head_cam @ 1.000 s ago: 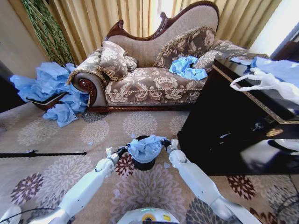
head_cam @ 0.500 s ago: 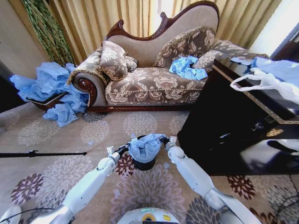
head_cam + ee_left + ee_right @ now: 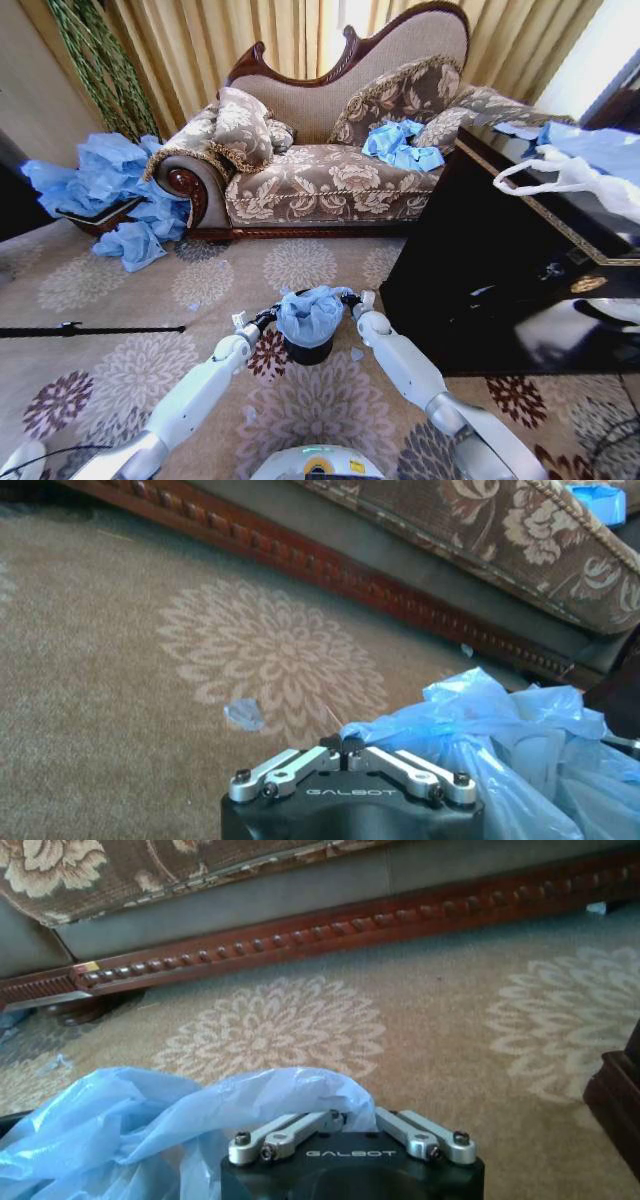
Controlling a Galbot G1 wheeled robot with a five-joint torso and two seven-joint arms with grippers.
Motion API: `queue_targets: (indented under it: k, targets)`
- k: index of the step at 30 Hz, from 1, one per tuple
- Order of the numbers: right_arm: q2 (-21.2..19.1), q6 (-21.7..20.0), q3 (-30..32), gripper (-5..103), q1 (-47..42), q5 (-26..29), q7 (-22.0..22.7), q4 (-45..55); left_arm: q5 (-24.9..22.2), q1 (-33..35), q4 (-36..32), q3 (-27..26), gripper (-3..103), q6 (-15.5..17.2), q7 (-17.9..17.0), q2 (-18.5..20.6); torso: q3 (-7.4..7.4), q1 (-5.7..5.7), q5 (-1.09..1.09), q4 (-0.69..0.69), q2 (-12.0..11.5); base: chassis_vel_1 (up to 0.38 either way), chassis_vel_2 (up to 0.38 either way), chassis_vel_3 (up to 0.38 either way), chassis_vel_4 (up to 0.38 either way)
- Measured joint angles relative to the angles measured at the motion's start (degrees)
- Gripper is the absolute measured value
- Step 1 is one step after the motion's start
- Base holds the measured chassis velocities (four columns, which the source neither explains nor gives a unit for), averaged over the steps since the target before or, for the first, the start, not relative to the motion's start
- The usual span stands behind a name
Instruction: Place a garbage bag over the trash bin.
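Observation:
The trash bin (image 3: pixel 308 351), small and black, stands on the patterned carpet just in front of me. The light blue garbage bag (image 3: pixel 311 311) is bunched over its top and hides the rim. My left gripper (image 3: pixel 272 316) is at the bag's left edge and my right gripper (image 3: pixel 350 299) at its right edge. In the left wrist view the left gripper (image 3: pixel 345 745) is shut, pinching a fold of the garbage bag (image 3: pixel 490 727). The right gripper (image 3: pixel 352 1114) is shut too, with the garbage bag (image 3: pixel 190 1102) film bulging over its fingers.
A carved sofa (image 3: pixel 330 180) stands beyond the bin, with blue bags (image 3: pixel 400 145) on its seat. A heap of blue bags (image 3: pixel 110 190) lies at the left. A black cabinet (image 3: pixel 500 270) with a white handled bag (image 3: pixel 560 175) stands close on the right. A black rod (image 3: pixel 90 329) lies on the carpet.
Both arms have reached slightly farther from me, carrying the bag a little lower and farther over the bin. The bin has stayed in place.

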Motion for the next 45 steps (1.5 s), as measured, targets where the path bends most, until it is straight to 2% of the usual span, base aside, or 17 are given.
queue_targets:
  k: [5,14,18,25,31,36,38,45]
  targets:
    - [0.5,0.48,0.01,0,0.0,0.01,-0.92,-1.06,0.07,-0.17,0.73,0.08,2,-0.05,0.0,-0.7,0.0,0.0,0.0,0.01,0.0,0.0,0.0,0.0,0.0]
    - [1.85,6.14,1.03,0,0.68,-0.17,-5.3,-2.53,-1.29,-0.25,2.3,-0.52,2,0.13,-1.28,-2.37,0.0,0.0,0.0,0.01,0.0,0.0,0.0,0.0,0.0]
    - [2.23,7.04,1.18,0,1.13,-0.53,-6.44,-2.75,-1.55,0.19,2.38,-0.7,2,0.89,-1.88,-2.34,0.0,0.0,0.0,-0.01,0.0,0.0,0.0,0.0,0.0]
    - [5.84,8.21,1.96,0,4.22,-1.9,-8.03,-9.78,-1.48,2.12,-0.08,-1.55,2,2.15,-2.66,-0.79,0.0,0.0,0.0,0.02,0.0,0.0,0.0,0.0,0.0]
    - [6.07,8.1,2.05,0,4.45,-2.5,-8.45,-11.15,-0.84,2.91,-3.47,-2.07,2,2.05,-1.17,2.07,0.0,0.0,0.0,0.02,0.0,0.0,0.0,0.0,0.0]
    - [5.31,7.73,1.86,0,3.45,-3.07,-9.32,-11.6,-2.47,0.69,-5.25,-2.26,2,1.81,0.71,4.13,-0.01,0.0,0.01,0.01,0.0,0.0,0.0,0.0,0.0]
    - [5.3,7.73,1.86,0,3.21,-3.2,-9.44,-11.69,-2.61,-0.39,-4.56,-1.94,2,1.75,0.89,3.92,-0.01,0.0,0.02,0.0,0.0,0.0,0.0,0.0,0.0]
    - [5.43,7.73,1.86,0,2.36,-3.67,-10.08,-12.12,-1.95,-6.83,6.25,0.19,2,1.85,0.66,-1.55,0.0,0.0,0.0,-0.01,0.0,0.0,0.0,0.0,0.0]
